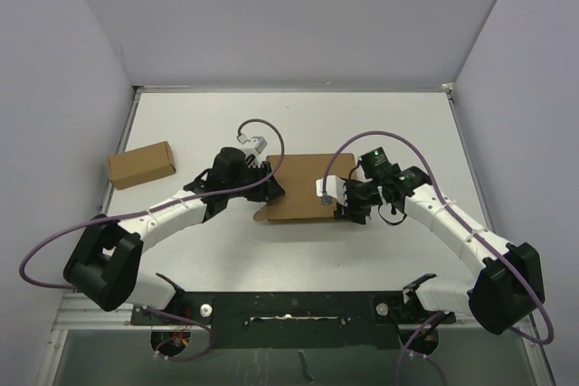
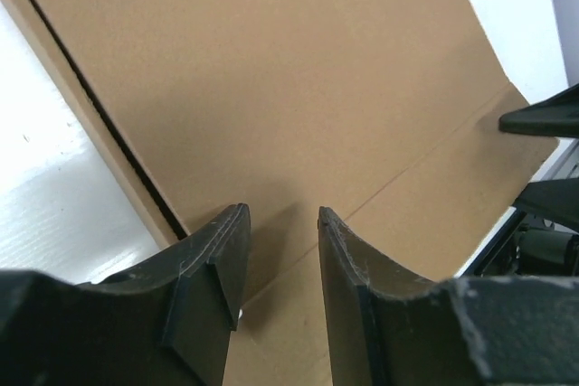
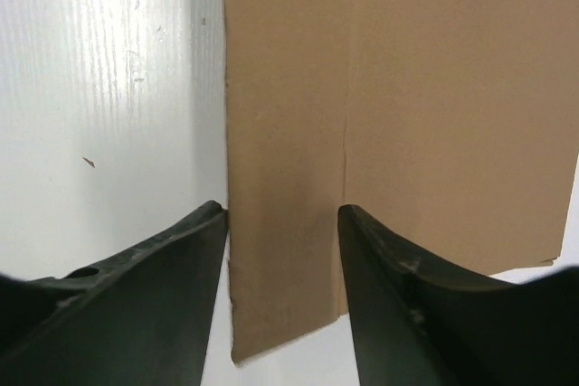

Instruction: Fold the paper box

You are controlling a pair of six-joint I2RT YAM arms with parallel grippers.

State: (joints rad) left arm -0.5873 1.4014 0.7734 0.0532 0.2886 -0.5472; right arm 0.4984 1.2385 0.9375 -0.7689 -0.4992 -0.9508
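Plain brown cardboard paper box flat beneath left gripper, fingers slightly apart, gripping nothing. Its edge strip framed between parted fingers of right gripper, unclamped.

**Box at centre, a gripper at either side**

We are seeing the large flat brown cardboard paper box lying at the middle of the white table, ahead of both arm bases. Our black two-finger left gripper is sitting over its left edge, and our black two-finger right gripper over its right part, near the front edge. A small brown cardboard box is lying well apart to the left, by the table's left edge.
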